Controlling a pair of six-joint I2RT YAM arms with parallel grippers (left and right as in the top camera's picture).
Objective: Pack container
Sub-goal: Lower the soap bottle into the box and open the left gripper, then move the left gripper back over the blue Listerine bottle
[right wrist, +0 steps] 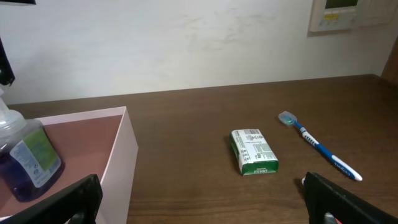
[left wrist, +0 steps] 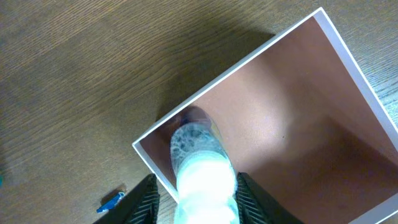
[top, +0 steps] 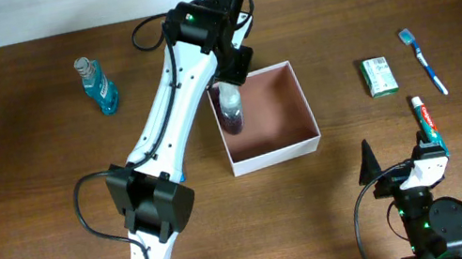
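Note:
The container [top: 280,111], a square shallow box with white walls and a pinkish-brown inside, sits mid-table. A clear bottle of purple liquid [top: 232,108] stands upright in its left part. It also shows in the left wrist view [left wrist: 198,146] and the right wrist view [right wrist: 28,163]. My left gripper [top: 232,67] is right over the bottle, a finger on either side [left wrist: 196,183]. A gap shows beside the left finger, so the jaws look open. My right gripper [top: 399,165] is open and empty [right wrist: 202,199] near the front edge, right of the container [right wrist: 118,155].
A blue mouthwash bottle [top: 97,86] stands at the far left. A green-and-white packet [top: 379,77] [right wrist: 253,151], a blue toothbrush [top: 422,61] [right wrist: 317,145] and a toothpaste tube [top: 427,122] lie on the wood to the right of the container.

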